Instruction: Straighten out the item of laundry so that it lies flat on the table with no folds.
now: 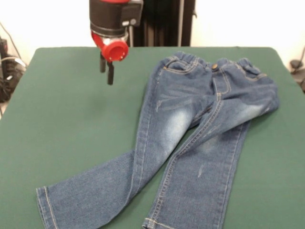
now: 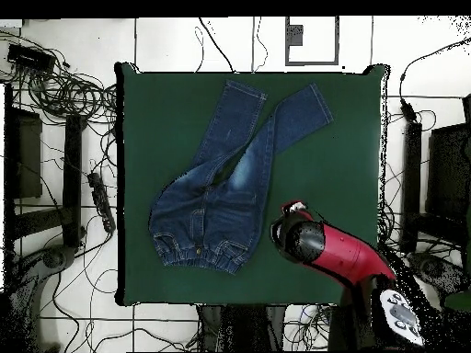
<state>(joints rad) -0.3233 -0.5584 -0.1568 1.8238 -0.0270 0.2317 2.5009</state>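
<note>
Nearest my front camera are the two leg hems of the jeans (image 1: 190, 138), both reaching the bottom of that view. From there the legs run up to the waistband at the far end of the bench (image 1: 57, 119), at the same end as the claw.

As I read it, the job is only partly done. The garment is face up and mostly spread, waistband roughly level. But the legs cross near the thighs: one swings out on a diagonal and lies over the other's upper part, and the hip on the outer side looks bunched and folded under. So I judge what's left is pulling that leg out of the overlap, setting the two side by side, and smoothing the hip.

My claw (image 1: 106, 71) hangs over bare green beside the waistband, clear of the denim and holding nothing. Two dark fingers (image 1: 110, 74) show apart, and it is fully open.
</note>
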